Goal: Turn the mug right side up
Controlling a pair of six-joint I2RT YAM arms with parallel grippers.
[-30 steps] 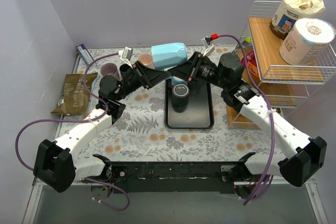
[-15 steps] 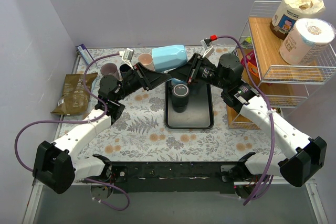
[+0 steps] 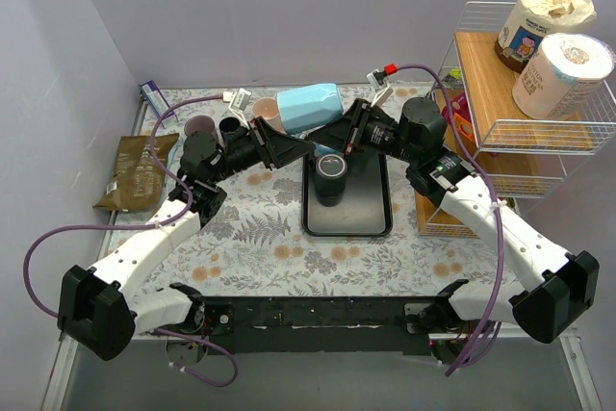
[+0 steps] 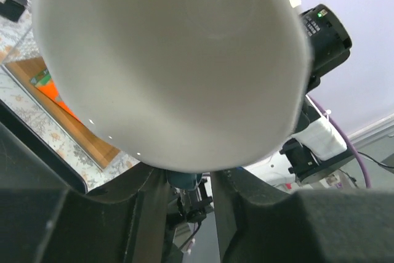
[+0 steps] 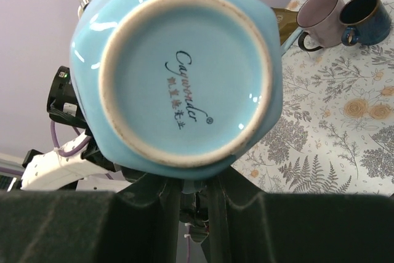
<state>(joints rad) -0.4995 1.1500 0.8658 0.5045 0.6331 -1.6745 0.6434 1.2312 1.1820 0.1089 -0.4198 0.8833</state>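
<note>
Floral table (image 3: pixel 255 238) carries a black tray (image 3: pixel 371 211); olive pouch (image 3: pixel 135 172), pink mug (image 3: pixel 199 129), navy mug (image 3: pixel 231 128).

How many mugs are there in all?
4. The light blue mug is up in the air, the mauve mug and dark blue mug stand back left, and a peach mug peeks out beside them. More may hide behind the arms.

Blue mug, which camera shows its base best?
Right wrist: the mug faces it base-on, and the printed mark is readable. Left wrist shows only its white inside. Top external shows its side, tipped over above the tray.
</note>
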